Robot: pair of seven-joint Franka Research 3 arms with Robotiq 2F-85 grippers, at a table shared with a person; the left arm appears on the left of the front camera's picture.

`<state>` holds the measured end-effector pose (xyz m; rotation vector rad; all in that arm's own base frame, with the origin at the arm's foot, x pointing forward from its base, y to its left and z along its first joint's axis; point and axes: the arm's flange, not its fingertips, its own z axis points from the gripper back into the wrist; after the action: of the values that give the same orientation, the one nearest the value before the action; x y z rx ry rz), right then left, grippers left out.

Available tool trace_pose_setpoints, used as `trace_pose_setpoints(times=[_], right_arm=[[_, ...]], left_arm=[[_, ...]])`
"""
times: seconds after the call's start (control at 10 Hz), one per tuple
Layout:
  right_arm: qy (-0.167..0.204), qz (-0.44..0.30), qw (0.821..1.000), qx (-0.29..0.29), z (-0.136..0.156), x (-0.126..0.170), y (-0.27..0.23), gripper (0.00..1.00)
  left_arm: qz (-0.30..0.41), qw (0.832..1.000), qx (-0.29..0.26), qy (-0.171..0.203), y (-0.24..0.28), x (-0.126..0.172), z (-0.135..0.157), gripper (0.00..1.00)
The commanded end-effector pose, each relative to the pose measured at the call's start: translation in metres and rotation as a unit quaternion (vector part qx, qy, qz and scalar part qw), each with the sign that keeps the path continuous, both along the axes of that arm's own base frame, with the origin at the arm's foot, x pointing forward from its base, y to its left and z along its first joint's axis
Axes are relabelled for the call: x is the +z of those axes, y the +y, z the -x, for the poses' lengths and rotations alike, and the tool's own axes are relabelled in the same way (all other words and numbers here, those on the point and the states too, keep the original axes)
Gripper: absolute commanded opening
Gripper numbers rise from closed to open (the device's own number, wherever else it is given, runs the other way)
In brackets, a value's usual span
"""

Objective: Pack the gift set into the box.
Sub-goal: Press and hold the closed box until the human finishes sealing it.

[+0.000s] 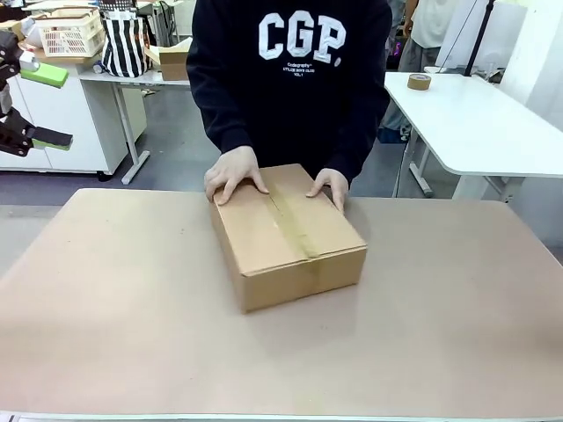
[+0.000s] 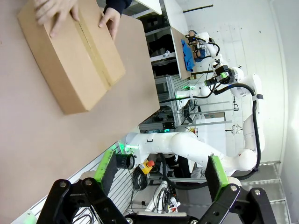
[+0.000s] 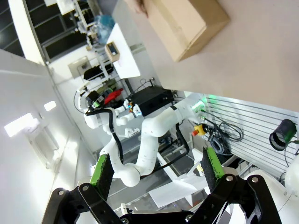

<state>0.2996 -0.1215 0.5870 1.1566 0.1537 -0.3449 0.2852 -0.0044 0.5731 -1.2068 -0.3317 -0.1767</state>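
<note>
Tan table (image 1: 106, 308), closed brown box (image 1: 286, 237) lying near its far edge

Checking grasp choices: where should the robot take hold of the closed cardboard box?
Probably its long side walls, squeezed from left and right at the near end: the box lies shut, no lip, and the person's hands cover the far end.

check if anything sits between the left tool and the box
Nothing visible stands on the table between the left tool, raised beyond its left side, and the box. The person has one hand and the other hand on the box's closed top, at its far end.
</note>
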Motion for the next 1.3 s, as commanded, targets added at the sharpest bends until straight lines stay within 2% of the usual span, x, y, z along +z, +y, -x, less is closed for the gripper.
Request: trace_pose_setpoints(times=[0.0,1.2], right_arm=[[-0.002,0.000,1.000,0.004,0.0007,0.0028,-0.0014,1.00],[-0.002,0.000,1.000,0.004,0.0007,0.0028,-0.0014,1.00]], left_arm=[[-0.003,1.000,-0.009,-0.004,0.0032,0.0016,-0.0006,1.00],[-0.003,1.000,-0.009,-0.004,0.0032,0.0016,-0.0006,1.00]])
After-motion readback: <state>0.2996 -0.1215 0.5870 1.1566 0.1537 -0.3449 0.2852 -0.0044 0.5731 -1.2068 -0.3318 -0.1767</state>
